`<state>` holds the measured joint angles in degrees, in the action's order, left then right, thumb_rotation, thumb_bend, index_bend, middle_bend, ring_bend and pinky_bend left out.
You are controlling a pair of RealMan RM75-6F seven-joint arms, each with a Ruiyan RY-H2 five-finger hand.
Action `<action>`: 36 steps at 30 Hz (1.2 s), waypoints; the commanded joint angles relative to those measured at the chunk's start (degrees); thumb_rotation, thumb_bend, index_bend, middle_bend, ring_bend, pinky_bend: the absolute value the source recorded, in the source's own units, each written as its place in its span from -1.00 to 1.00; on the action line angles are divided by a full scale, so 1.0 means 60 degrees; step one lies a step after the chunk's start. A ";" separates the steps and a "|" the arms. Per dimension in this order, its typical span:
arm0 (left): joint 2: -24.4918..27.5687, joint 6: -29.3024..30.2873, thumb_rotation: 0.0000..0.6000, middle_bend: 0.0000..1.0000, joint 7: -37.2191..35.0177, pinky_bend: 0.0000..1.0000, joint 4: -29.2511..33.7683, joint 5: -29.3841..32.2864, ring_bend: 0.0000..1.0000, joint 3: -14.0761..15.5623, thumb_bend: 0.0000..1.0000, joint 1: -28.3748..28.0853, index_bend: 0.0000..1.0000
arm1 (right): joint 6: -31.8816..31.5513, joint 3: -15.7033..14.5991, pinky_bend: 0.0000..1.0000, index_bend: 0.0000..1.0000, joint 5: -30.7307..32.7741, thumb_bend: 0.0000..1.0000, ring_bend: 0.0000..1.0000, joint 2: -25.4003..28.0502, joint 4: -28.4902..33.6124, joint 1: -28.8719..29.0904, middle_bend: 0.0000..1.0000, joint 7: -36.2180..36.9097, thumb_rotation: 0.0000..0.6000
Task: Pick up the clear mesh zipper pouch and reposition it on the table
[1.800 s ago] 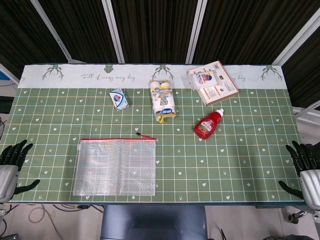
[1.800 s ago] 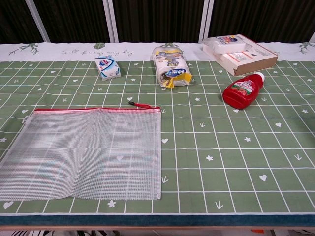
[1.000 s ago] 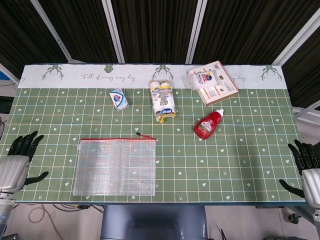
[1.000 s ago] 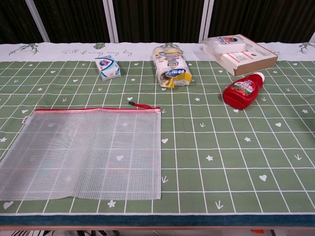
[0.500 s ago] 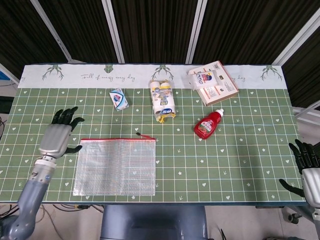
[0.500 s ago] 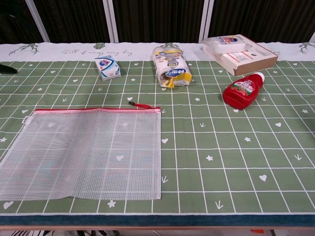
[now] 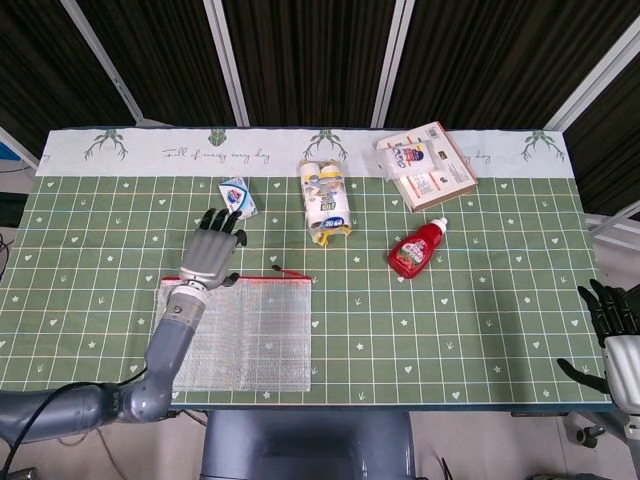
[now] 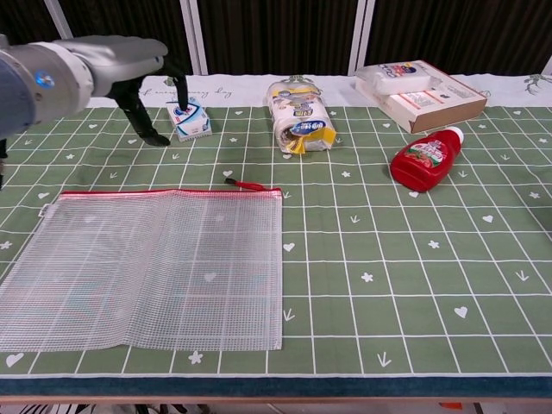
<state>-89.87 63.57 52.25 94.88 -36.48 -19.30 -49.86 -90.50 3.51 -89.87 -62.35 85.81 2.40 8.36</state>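
Note:
The clear mesh zipper pouch (image 7: 250, 335) (image 8: 155, 267) lies flat at the front left of the table, its red zipper edge facing away from me. A red zipper pull (image 7: 290, 272) (image 8: 246, 186) sticks out at its far right corner. My left hand (image 7: 210, 250) (image 8: 129, 65) hovers above the table just beyond the pouch's far edge, fingers spread and pointing forward, holding nothing. Its forearm crosses over the pouch's left part in the head view. My right hand (image 7: 615, 330) stays off the table's right edge, fingers apart and empty; the chest view does not show it.
A small blue-and-white packet (image 7: 237, 196) (image 8: 190, 118) lies right behind the left hand's fingers. Further right are a yellow-and-white wrapped pack (image 7: 325, 200) (image 8: 299, 116), a red bottle (image 7: 415, 249) (image 8: 424, 159) on its side and a flat box (image 7: 430, 165) (image 8: 420, 95).
My left arm has swung in from the table's left edge to above the pouch's far edge, near the blue packet. The pouch and the right hand have not moved.

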 commanded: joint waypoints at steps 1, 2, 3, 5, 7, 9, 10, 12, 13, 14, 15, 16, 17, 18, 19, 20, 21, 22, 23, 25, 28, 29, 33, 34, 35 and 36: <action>-0.0805 -0.0089 1.00 -0.82 0.0388 -1.00 -0.0890 0.0603 -1.00 -0.0086 -0.58 -0.0691 -0.15 | 0.0041 0.0008 -0.56 -1.00 0.0048 -0.78 -1.00 0.0032 0.0038 0.0000 -1.00 0.0089 1.00; -0.0982 -0.0100 1.00 -0.82 0.0437 -1.00 -0.1099 0.0696 -1.00 -0.0087 -0.58 -0.0826 -0.14 | 0.0058 0.0010 -0.56 -1.00 0.0067 -0.78 -1.00 0.0045 0.0055 0.0001 -1.00 0.0125 1.00; -0.1143 -0.0117 1.00 -0.82 0.0481 -1.00 -0.1286 0.0779 -1.00 -0.0081 -0.58 -0.0950 -0.12 | 0.0077 0.0015 -0.56 -1.00 0.0091 -0.78 -1.00 0.0057 0.0067 0.0001 -1.00 0.0150 1.00; -0.1466 -0.0181 1.00 -0.82 0.0579 -1.00 -0.1683 0.0919 -1.00 -0.0058 -0.58 -0.1203 -0.09 | 0.0111 0.0023 -0.56 -1.00 0.0123 -0.78 -1.00 0.0072 0.0085 0.0007 -1.00 0.0178 1.00; -0.1759 -0.0269 1.00 -0.82 0.0664 -1.00 -0.2094 0.1052 -1.00 -0.0048 -0.58 -0.1441 -0.06 | 0.0152 0.0026 -0.56 -1.00 0.0155 -0.78 -1.00 0.0085 0.0098 0.0013 -1.00 0.0209 1.00; -0.1967 -0.0362 1.00 -0.81 0.0733 -1.00 -0.2411 0.1172 -1.00 -0.0053 -0.56 -0.1612 -0.04 | 0.0168 0.0035 -0.56 -1.00 0.0179 -0.78 -1.00 0.0092 0.0108 0.0015 -1.00 0.0237 1.00; -0.2130 -0.0429 1.00 -0.81 0.0784 -1.00 -0.2670 0.1265 -1.00 -0.0069 -0.55 -0.1745 -0.04 | 0.0184 0.0044 -0.56 -1.00 0.0208 -0.78 -1.00 0.0099 0.0108 0.0015 -1.00 0.0262 1.00; -0.2421 -0.0549 1.00 -0.81 0.0853 -1.00 -0.3155 0.1423 -1.00 -0.0101 -0.54 -0.1975 -0.03 | 0.0212 0.0057 -0.56 -1.00 0.0256 -0.78 -1.00 0.0115 0.0119 0.0013 -1.00 0.0320 1.00; -0.2507 -0.0583 1.00 -0.81 0.0867 -1.00 -0.3295 0.1465 -1.00 -0.0105 -0.53 -0.2037 -0.02 | 0.0219 0.0062 -0.56 -1.00 0.0272 -0.78 -1.00 0.0123 0.0123 0.0012 -1.00 0.0337 1.00; -0.2641 -0.0654 1.00 -0.81 0.0892 -1.00 -0.3515 0.1533 -1.00 -0.0110 -0.52 -0.2135 -0.02 | 0.0224 0.0070 -0.56 -1.00 0.0291 -0.77 -1.00 0.0132 0.0125 0.0010 -1.00 0.0353 1.00; -0.2758 -0.0712 1.00 -0.81 0.0909 -1.00 -0.3709 0.1596 -1.00 -0.0117 -0.51 -0.2218 -0.02 | 0.0229 0.0074 -0.56 -1.00 0.0304 -0.77 -1.00 0.0139 0.0128 0.0007 -1.00 0.0368 1.00; -0.2871 -0.0785 1.00 -0.81 0.0928 -1.00 -0.3888 0.1659 -1.00 -0.0114 -0.50 -0.2296 -0.01 | 0.0235 0.0077 -0.56 -1.00 0.0316 -0.77 -1.00 0.0147 0.0135 0.0004 -1.00 0.0384 1.00; -0.2978 -0.0853 1.00 -0.80 0.0952 -1.00 -0.4065 0.1721 -1.00 -0.0111 -0.49 -0.2371 -0.01 | 0.0240 0.0078 -0.56 -1.00 0.0321 -0.77 -1.00 0.0154 0.0141 0.0002 -1.00 0.0398 1.00; -0.3084 -0.0926 1.00 -0.81 0.0983 -1.00 -0.4241 0.1781 -1.00 -0.0100 -0.49 -0.2443 0.00 | 0.0244 0.0080 -0.56 -1.00 0.0326 -0.77 -1.00 0.0158 0.0145 0.0002 -1.00 0.0401 1.00; -0.3180 -0.0991 1.00 -0.81 0.1004 -1.00 -0.4403 0.1832 -1.00 -0.0092 -0.49 -0.2508 0.00 | 0.0242 0.0081 -0.56 -1.00 0.0324 -0.77 -1.00 0.0160 0.0147 0.0001 -1.00 0.0396 1.00; -0.3268 -0.1056 1.00 -0.81 0.1020 -1.00 -0.4548 0.1874 -1.00 -0.0080 -0.49 -0.2563 0.00 | 0.0239 0.0081 -0.56 -1.00 0.0320 -0.77 -1.00 0.0161 0.0148 -0.0001 -1.00 0.0392 1.00; -0.3356 -0.1130 1.00 -0.81 0.1035 -1.00 -0.4688 0.1908 -1.00 -0.0063 -0.49 -0.2619 0.01 | 0.0240 0.0080 -0.56 -1.00 0.0321 -0.77 -1.00 0.0161 0.0150 -0.0003 -1.00 0.0393 1.00; -0.3439 -0.1187 1.00 -0.80 0.1039 -1.00 -0.4827 0.1926 -1.00 -0.0052 -0.49 -0.2670 0.01 | 0.0242 0.0079 -0.56 -1.00 0.0323 -0.76 -1.00 0.0162 0.0154 -0.0006 -1.00 0.0395 1.00; -0.3516 -0.1239 1.00 -0.80 0.1035 -1.00 -0.4956 0.1937 -1.00 -0.0040 -0.49 -0.2712 0.01 | 0.0236 0.0083 -0.56 -1.00 0.0328 -0.76 -1.00 0.0162 0.0155 -0.0009 -1.00 0.0394 1.00; -0.3675 -0.1340 1.00 -0.80 0.1016 -1.00 -0.5219 0.1967 -1.00 -0.0030 -0.49 -0.2791 0.01 | 0.0230 0.0092 -0.56 -1.00 0.0340 -0.77 -1.00 0.0164 0.0152 -0.0015 -1.00 0.0398 1.00; -0.3870 -0.1483 1.00 -0.80 0.1019 -1.00 -0.5585 0.2028 -1.00 -0.0011 -0.48 -0.2885 0.02 | 0.0239 0.0103 -0.56 -1.00 0.0371 -0.77 -1.00 0.0165 0.0155 -0.0021 -1.00 0.0409 1.00; -0.3910 -0.1507 1.00 -0.80 0.1025 -1.00 -0.5664 0.2038 -1.00 -0.0005 -0.47 -0.2904 0.02 | 0.0244 0.0105 -0.56 -1.00 0.0380 -0.77 -1.00 0.0167 0.0160 -0.0023 -1.00 0.0417 1.00; -0.4108 -0.1631 1.00 -0.80 0.1017 -1.00 -0.6070 0.2105 -1.00 -0.0024 -0.43 -0.2985 0.02 | 0.0261 0.0108 -0.56 -1.00 0.0403 -0.76 -1.00 0.0187 0.0179 -0.0032 -1.00 0.0448 1.00; -0.4146 -0.1661 1.00 -0.80 0.1007 -1.00 -0.6146 0.2119 -1.00 -0.0038 -0.42 -0.3002 0.02 | 0.0262 0.0109 -0.56 -1.00 0.0405 -0.76 -1.00 0.0188 0.0180 -0.0034 -1.00 0.0456 1.00; -0.4177 -0.1688 1.00 -0.80 0.0999 -1.00 -0.6217 0.2121 -1.00 -0.0047 -0.41 -0.3017 0.02 | 0.0265 0.0108 -0.56 -1.00 0.0407 -0.76 -1.00 0.0190 0.0184 -0.0036 -1.00 0.0463 1.00; -0.4206 -0.1717 1.00 -0.80 0.1000 -1.00 -0.6283 0.2123 -1.00 -0.0045 -0.41 -0.3028 0.02 | 0.0268 0.0108 -0.56 -1.00 0.0409 -0.76 -1.00 0.0193 0.0189 -0.0038 -1.00 0.0468 1.00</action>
<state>-114.84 53.52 58.29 57.55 -23.83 -19.52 -67.87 -88.90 4.16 -87.42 -61.19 86.95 2.18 11.17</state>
